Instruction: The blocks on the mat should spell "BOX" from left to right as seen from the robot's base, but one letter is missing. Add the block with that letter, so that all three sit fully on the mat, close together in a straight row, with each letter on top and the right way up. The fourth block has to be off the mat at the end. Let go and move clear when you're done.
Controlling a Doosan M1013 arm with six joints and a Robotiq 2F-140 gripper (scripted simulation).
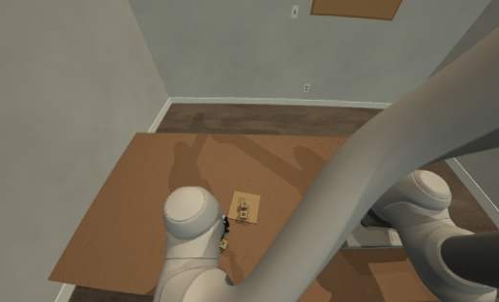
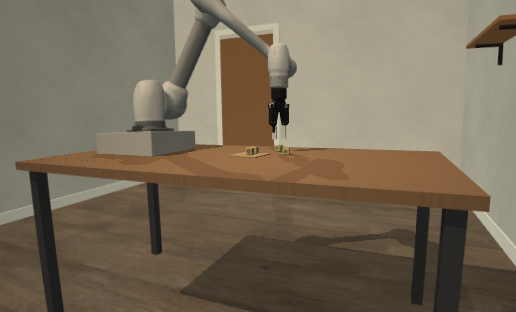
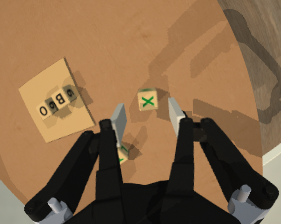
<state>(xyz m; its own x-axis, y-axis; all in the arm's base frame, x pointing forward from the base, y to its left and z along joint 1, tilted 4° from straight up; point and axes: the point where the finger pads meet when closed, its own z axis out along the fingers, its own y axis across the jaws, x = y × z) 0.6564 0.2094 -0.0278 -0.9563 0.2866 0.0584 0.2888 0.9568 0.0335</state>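
A small tan mat [image 3: 58,125] [image 1: 253,199] [image 2: 240,155] lies on the table and bears two letter blocks [image 3: 46,108] [image 3: 66,95] [image 1: 243,209] [image 2: 252,150] side by side. Off the mat, a block with a green X on top [image 3: 147,102] lies on the bare table. A second loose block [image 3: 124,155] with a green mark is partly hidden behind my left finger. Both loose blocks show in the exterior view [image 2: 283,149]. My gripper [image 3: 147,109] [image 2: 279,131] hangs above the loose blocks, partly open, with nothing between its fingers.
The robot's grey base [image 2: 145,142] stands at the table's left end in the exterior view. The arm's links [image 1: 368,160] cover much of the top view. One loose block [image 1: 223,245] shows there beside the wrist. Walls stand close behind and beside the table.
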